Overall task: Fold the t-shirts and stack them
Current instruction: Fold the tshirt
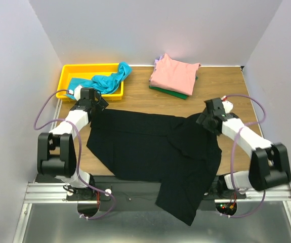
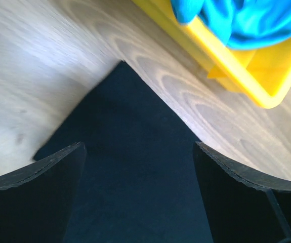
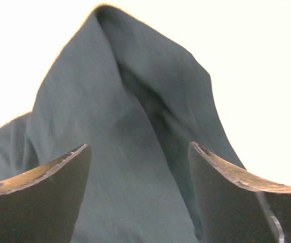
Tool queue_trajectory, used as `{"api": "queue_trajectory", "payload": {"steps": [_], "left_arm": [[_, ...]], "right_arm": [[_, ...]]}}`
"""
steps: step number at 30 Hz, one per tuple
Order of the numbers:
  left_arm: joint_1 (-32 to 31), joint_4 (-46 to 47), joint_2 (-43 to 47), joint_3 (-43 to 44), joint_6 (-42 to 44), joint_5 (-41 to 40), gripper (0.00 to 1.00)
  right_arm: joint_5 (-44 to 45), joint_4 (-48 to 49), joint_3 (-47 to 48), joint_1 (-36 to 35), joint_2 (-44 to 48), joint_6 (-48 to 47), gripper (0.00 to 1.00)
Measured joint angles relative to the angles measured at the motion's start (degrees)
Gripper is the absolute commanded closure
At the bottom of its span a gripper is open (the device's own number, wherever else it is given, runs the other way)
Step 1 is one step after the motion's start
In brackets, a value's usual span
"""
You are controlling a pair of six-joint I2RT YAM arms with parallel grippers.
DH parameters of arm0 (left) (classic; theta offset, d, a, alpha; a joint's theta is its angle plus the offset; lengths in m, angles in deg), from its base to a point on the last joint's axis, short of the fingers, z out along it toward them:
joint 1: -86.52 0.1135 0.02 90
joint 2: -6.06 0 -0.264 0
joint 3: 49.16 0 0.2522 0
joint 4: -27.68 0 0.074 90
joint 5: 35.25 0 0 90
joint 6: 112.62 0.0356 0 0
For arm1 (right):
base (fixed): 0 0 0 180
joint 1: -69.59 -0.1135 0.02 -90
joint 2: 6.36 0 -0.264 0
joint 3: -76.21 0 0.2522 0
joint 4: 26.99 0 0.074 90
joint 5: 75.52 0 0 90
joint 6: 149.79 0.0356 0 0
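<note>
The black t-shirt (image 1: 155,152) is spread across the near half of the tabletop (image 1: 226,86), with one part draped over the near edge between the two arm bases. The left jaws are held spread above its far left corner. In the left wrist view that corner (image 2: 130,131) is seen lying flat on the wood between the jaws, not pinched. The right jaws are likewise spread at the shirt's far right edge, and a raised ridge of the dark cloth (image 3: 130,101) is seen standing between them; whether it is touched cannot be told. A teal t-shirt (image 1: 107,81) is bunched in the yellow bin (image 1: 67,76) at the far left, spilling over its right rim. At the far middle a folded salmon-pink t-shirt (image 1: 174,75) is laid on a green one (image 1: 166,92), with a lavender edge (image 1: 157,61) showing behind
</note>
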Motion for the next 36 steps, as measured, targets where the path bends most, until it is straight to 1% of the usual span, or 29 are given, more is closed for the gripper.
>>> {"api": "queue_trajectory", "payload": {"steps": [1,4,7,10,11,14,17,18,20,21,23,24,26,27,32,36], "left_arm": [[0.0,1.0,-1.7,0.0,0.2,1.0,0.02],[0.0,3.6,-5.5,0.1,0.6,3.2,0.02],[0.0,5.0,-8.5,0.8,0.9,4.2,0.02],[0.0,6.1,-11.2,1.9,1.2,4.6,0.02],[0.0,6.5,-12.0,2.1,1.2,4.5,0.02],[0.0,6.6,-13.0,2.3,1.2,4.3,0.02],[0.0,6.8,-13.2,2.3,1.3,3.8,0.02],[0.0,6.8,-13.2,2.3,1.3,3.7,0.02],[0.0,6.8,-13.2,2.3,1.2,3.1,0.02],[0.0,6.8,-13.2,2.3,1.2,2.7,0.02],[0.0,6.8,-13.2,2.3,1.2,2.4,0.02],[0.0,6.8,-13.2,2.3,1.2,2.1,0.02],[0.0,6.8,-13.3,2.3,1.2,1.5,0.02],[0.0,6.8,-13.3,2.3,1.2,1.3,0.02],[0.1,6.6,-13.3,2.3,1.1,0.8,0.02],[0.1,6.5,-13.3,2.3,1.0,0.4,0.02]], "right_arm": [[0.8,1.6,1.6,0.1,-3.7,-0.5,0.25],[2.2,4.3,5.1,0.5,-10.2,-1.8,0.34],[3.1,5.9,8.0,1.1,-14.1,-2.5,0.36],[3.3,8.0,10.4,2.0,-17.4,-3.6,0.45],[3.3,8.4,10.7,2.3,-17.9,-3.7,0.47],[3.3,9.5,11.0,3.0,-19.2,-4.5,0.47],[3.3,10.1,11.0,3.6,-20.2,-5.0,0.53],[3.3,10.2,11.0,3.9,-20.4,-5.2,0.59],[3.1,10.5,11.0,4.4,-20.9,-5.6,0.66],[2.9,10.8,11.0,4.6,-21.2,-5.7,0.75],[2.5,11.5,11.0,4.9,-21.7,-6.3,0.8],[2.4,11.8,11.0,4.9,-21.9,-6.5,0.87],[2.1,12.0,11.0,5.2,-21.9,-6.9,0.91],[2.0,12.4,11.0,5.2,-21.9,-7.1,0.99],[1.6,13.2,10.4,5.6,-21.3,-7.5,1.0],[2.2,13.4,8.3,6.3,-18.3,-7.6,0.99]]}}
